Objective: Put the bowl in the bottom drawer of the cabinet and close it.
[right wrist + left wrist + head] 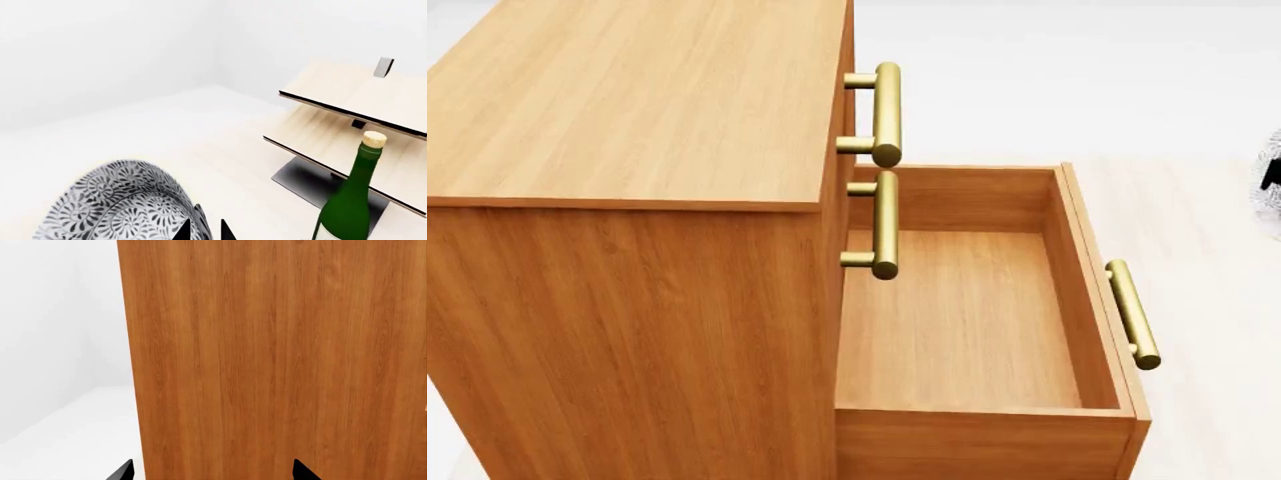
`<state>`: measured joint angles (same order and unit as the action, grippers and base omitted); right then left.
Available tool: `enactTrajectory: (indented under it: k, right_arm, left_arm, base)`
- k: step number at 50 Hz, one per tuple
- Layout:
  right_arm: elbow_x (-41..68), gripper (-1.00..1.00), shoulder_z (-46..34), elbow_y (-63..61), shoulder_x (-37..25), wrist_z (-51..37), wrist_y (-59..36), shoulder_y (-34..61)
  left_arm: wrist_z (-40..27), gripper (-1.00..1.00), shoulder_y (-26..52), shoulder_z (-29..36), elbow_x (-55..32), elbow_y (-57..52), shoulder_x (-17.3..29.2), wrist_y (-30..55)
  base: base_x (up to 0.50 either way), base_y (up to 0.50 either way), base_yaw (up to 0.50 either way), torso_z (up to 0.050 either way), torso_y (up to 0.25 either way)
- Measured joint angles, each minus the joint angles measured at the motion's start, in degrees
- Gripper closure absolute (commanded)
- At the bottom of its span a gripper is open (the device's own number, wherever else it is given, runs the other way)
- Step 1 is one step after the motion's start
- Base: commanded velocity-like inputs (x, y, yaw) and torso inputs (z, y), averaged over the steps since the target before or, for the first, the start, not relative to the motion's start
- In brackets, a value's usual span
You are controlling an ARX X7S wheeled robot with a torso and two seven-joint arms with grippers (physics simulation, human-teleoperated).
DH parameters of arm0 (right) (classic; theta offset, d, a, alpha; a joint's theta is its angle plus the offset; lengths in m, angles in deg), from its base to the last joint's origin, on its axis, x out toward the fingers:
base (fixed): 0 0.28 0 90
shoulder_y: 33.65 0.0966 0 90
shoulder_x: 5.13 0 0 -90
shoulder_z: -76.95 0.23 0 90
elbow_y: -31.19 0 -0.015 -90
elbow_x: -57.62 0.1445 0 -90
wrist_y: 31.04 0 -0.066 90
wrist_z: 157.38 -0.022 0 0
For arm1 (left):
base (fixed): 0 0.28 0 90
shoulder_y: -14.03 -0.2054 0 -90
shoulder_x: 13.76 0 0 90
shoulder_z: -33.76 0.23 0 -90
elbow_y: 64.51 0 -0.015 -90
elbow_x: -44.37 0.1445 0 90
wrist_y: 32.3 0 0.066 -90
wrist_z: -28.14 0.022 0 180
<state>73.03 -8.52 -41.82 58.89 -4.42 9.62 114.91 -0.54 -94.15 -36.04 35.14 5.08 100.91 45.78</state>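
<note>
With the bottom drawer [961,320] of the cabinet [627,200] pulled open and empty, halfway there. Right gripper [203,231] pinching the bowl [123,207] rim, well off to the side. Left gripper [212,471] spread, empty. Remaining: lowering in, closing.

Very little of the robot's body shows. By the left wrist camera, the left gripper [213,471] appears only as two small black fingertips [303,471], flat, matte and sharply pointed like wedges. By the right wrist camera, the right gripper [204,231] shows the same two black pointed tips [227,231], plain and unmarked. From the head camera, a small black sliver [1270,172] sits at the picture's right edge. No cables, screws or markings are visible.
</note>
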Motion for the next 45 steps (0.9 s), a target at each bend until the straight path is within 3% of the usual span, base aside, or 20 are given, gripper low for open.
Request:
enactTrajectory:
  k: [13,45]
  right_arm:
    - [-1.54,1.00,-4.22,9.11,1.60,2.02,2.81,6.93]
    - [-6.42,1.00,-10.15,52.48,8.31,10.21,21.73,27.57]
  left_arm:
    - [-0.07,-1.00,0.02,0.04,-0.36,0.06,0.09,-0.12]
    - [-0.41,-1.00,0.03,0.28,-0.45,-0.10,0.40,-0.11]
  base:
    - [0.00,0.00,0.00,0.000,0.000]
    - [0.00,0.00,0.00,0.000,0.001]
